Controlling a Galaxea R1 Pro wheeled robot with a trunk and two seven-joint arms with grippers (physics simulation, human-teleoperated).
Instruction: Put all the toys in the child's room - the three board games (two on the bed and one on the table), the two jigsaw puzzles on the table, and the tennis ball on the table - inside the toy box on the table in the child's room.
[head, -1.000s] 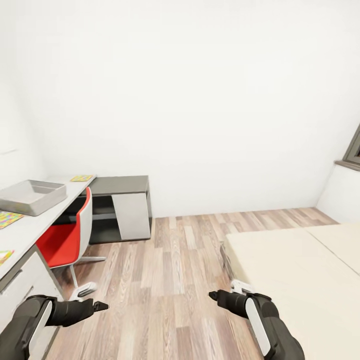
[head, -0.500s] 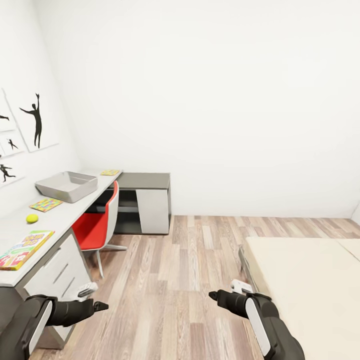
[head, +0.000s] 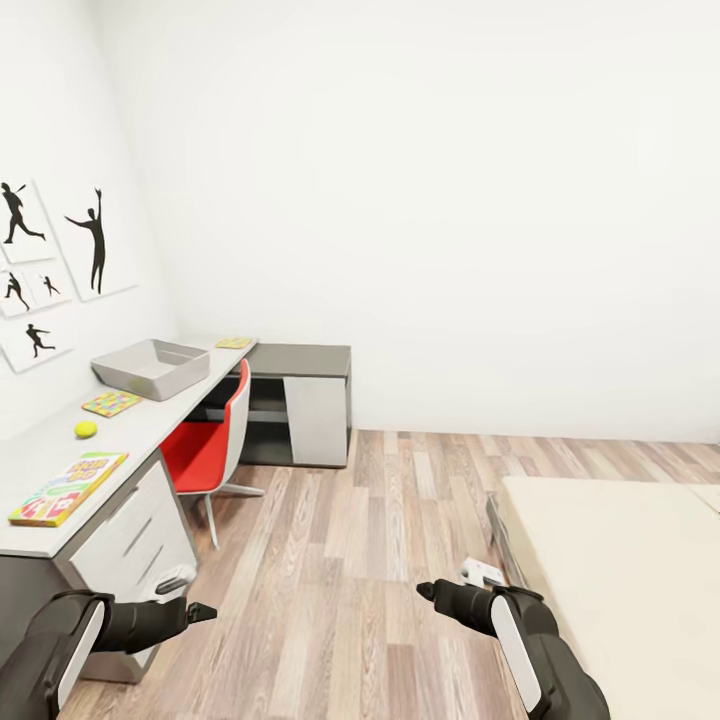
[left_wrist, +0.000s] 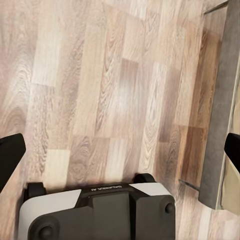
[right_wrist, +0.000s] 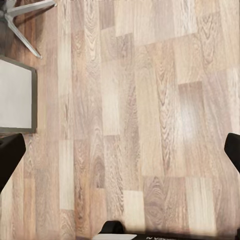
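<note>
Camera has panned left since 1.0 s ago: whole head view has shifted, so this is base/head rotation, not movement of the objects. More of the table (head: 150, 425) and left wall has come into frame, incl. the dancer-silhouette pictures (head: 97, 240); less of the bed (head: 620, 560) shows at right. Arms hold the same pose rel. to the camera.

Current layout, head view:
- Toy box (head: 150, 367): on the table, toward far end, appears empty.
- Jigsaw puzzle no. 1 (head: 111, 403): flat on the table, just in front of the toy box.
- Jigsaw puzzle no. 2 (head: 233, 343): at far end of the table, beyond the toy box.
- Tennis ball (head: 86, 429): on the table, between jigsaw no. 1 and the board game.
- Board game (head: 68, 487): flat at near end of the table, above the drawers.
- Red chair (head: 212, 445): pushed in at the table, below the toy box.
- Bed: visible part of mattress is bare; the other two games are outside this frame.

End effectors: left gripper (left_wrist: 120, 152) and right gripper (right_wrist: 120, 152) both spread wide, nothing between the fingers, wood floor beneath.

Assessment: transit phase, no item loaded yet. All table items now located; the board game at the near end looks like the closest pick.
</note>
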